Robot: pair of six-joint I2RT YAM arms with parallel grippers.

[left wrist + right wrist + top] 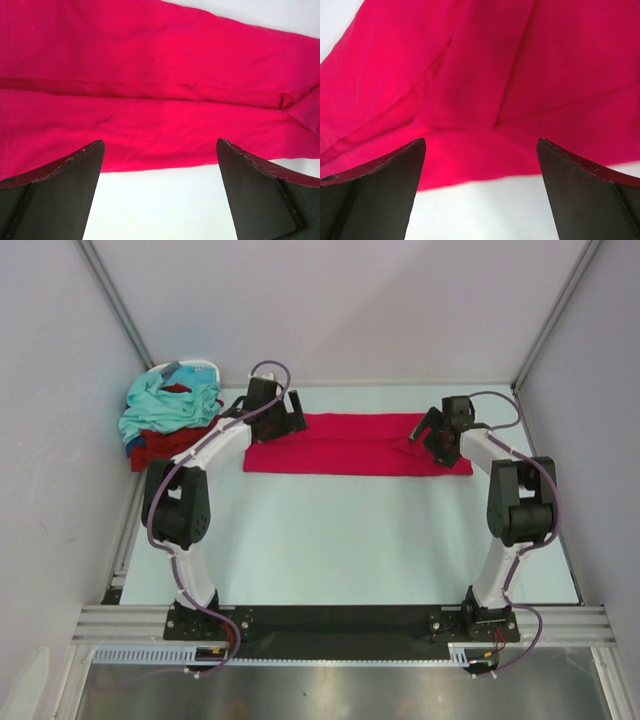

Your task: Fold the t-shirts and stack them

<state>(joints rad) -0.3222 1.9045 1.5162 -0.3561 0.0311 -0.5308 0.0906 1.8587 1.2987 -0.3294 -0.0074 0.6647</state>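
Top external view: the crimson-pink t-shirt (350,445) lies flat as a long, narrow band across the far part of the worktop (350,550), parallel to its far edge. The left gripper (283,416) sits over the band's left end and the right gripper (430,432) over its right end.

In the far-left corner, a teal t-shirt (165,405) is heaped on a maroon t-shirt (165,447), close beside the band's left end. A sliver at the heap's left side may be dark blue cloth, though it is too small to be sure. A white basket (192,367) shows just behind the heap.

Left wrist view: the left gripper (160,145) has its fingers (60,195) spread wide with nothing between them. They are over the near edge of the crimson-pink t-shirt (150,65), where a lengthwise fold line runs across the cloth.

Right wrist view: the right gripper (480,142) is likewise spread and holds nothing. The crimson-pink t-shirt (530,65) beneath it shows overlapping folded layers, with bare worktop (480,210) at its near edge.
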